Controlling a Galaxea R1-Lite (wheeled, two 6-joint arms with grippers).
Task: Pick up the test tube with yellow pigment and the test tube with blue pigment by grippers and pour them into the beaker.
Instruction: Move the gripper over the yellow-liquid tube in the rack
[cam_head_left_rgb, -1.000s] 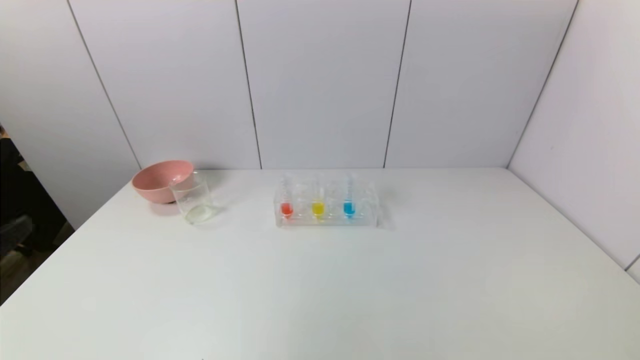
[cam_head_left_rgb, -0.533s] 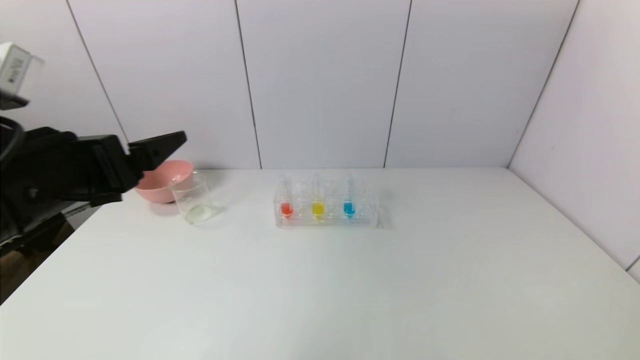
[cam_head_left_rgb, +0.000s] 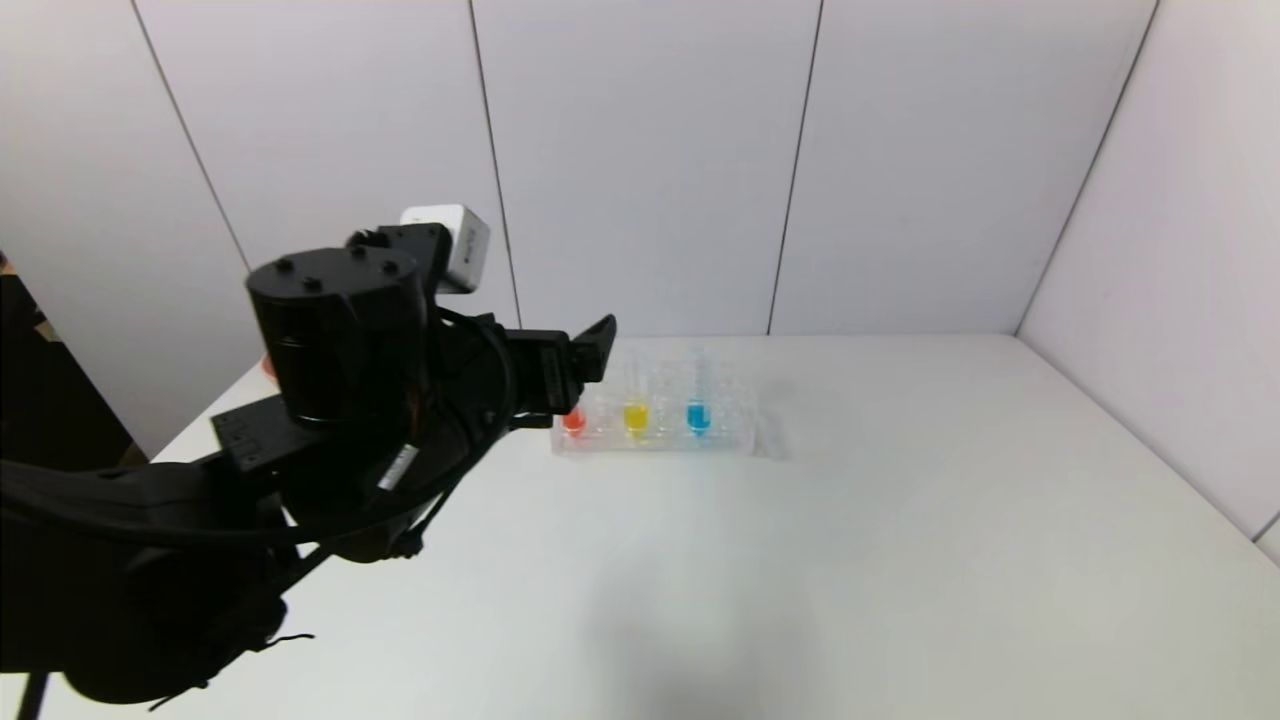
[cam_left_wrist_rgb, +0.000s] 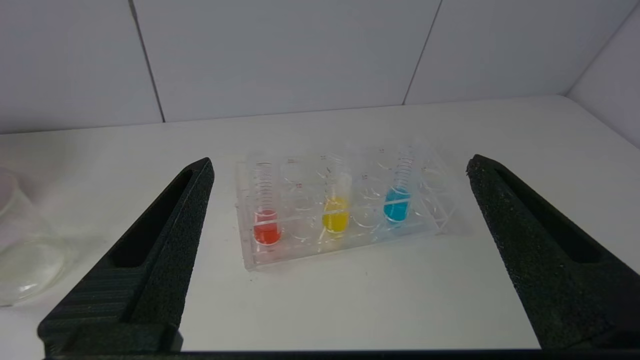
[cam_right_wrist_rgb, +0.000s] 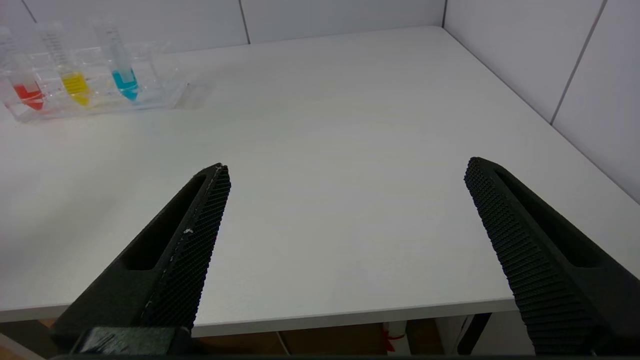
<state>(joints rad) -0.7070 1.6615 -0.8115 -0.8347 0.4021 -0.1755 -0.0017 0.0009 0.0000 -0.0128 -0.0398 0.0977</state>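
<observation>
Nothing poured yet
Left claw (cam_left_wrist_rgb: 340, 250) gapes empty; yellow tube (cam_left_wrist_rgb: 336, 210) and blue tube (cam_left_wrist_rgb: 398, 197) sit racked, beaker (cam_left_wrist_rgb: 22, 250) unfilled.

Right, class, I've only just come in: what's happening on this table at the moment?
The left gripper hangs open above the table, facing a clear rack but touching nothing. The test tube with yellow pigment and the test tube with blue pigment stand in the rack beside a red one. The beaker sits off to the side. The right gripper is open near the table's edge.
</observation>
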